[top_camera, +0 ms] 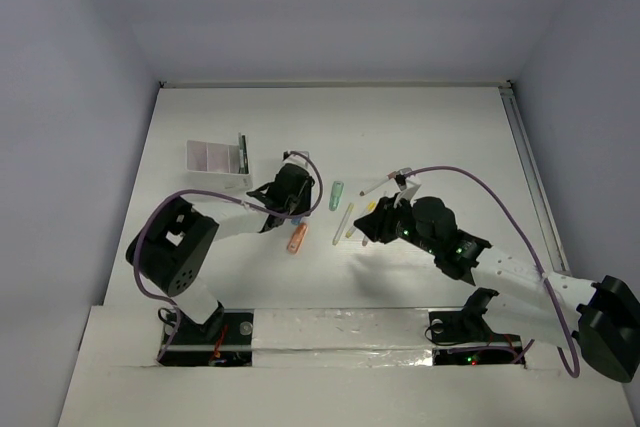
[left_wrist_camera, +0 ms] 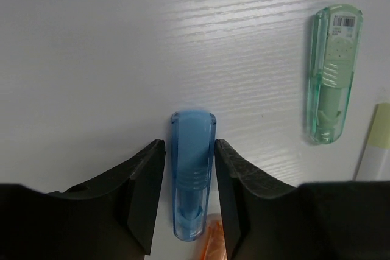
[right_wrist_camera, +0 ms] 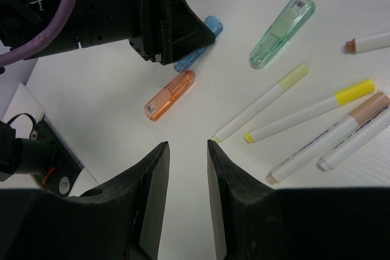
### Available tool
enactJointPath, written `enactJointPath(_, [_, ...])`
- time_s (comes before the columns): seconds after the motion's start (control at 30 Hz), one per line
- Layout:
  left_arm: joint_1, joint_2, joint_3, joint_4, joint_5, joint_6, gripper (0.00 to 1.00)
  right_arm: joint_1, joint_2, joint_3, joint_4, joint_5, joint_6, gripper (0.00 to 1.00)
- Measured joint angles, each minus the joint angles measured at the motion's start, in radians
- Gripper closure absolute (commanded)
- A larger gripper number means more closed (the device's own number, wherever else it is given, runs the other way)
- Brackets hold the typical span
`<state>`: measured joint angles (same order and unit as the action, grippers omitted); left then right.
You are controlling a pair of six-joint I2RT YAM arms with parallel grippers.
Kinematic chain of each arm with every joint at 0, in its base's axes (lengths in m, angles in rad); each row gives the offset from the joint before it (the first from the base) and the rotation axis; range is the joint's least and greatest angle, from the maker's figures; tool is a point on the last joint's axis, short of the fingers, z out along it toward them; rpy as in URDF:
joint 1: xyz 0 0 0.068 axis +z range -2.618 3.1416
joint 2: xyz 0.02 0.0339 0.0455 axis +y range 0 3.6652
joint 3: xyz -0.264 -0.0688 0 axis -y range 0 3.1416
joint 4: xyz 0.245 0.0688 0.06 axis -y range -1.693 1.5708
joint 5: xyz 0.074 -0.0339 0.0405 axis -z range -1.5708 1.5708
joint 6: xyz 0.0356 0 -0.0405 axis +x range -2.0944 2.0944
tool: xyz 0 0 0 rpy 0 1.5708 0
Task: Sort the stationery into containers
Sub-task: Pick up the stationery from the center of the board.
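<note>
Straddling the blue capped piece [left_wrist_camera: 192,181] with the left gripper [left_wrist_camera: 189,144] right now, jaws standing partly apart, one finger touching its side, showing a sliver of gap at the other, so not clamping it. Finding that piece flat on the table [left_wrist_camera: 91,59], just far of the orange one [right_wrist_camera: 170,94], left of and nearer than the green one [left_wrist_camera: 332,77]. Hanging the right gripper [right_wrist_camera: 186,145] half open and empty over bare table, close to the scattered white markers [right_wrist_camera: 311,111]. Spotting the white tray [top_camera: 205,155] at far left, just left of the left gripper.

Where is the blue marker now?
Left wrist view: the blue marker lies between the fingers of the left end effector, orange marker beside it, green marker to the right.
</note>
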<state>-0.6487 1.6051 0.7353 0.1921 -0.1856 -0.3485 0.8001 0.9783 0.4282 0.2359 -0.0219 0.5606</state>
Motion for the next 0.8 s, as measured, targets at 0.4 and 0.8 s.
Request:
enactJointPath(0.4, [-0.004, 0.039, 0.040, -0.018, -0.123, 0.016, 1.00, 0.000, -0.003, 0.000, -0.001, 0.000, 0.000, 0.64])
enactJointPath(0.8, [0.063, -0.323, 0.190, 0.003, -0.221, 0.017, 1.00, 0.000, -0.011, 0.000, -0.001, -0.003, 0.001, 0.64])
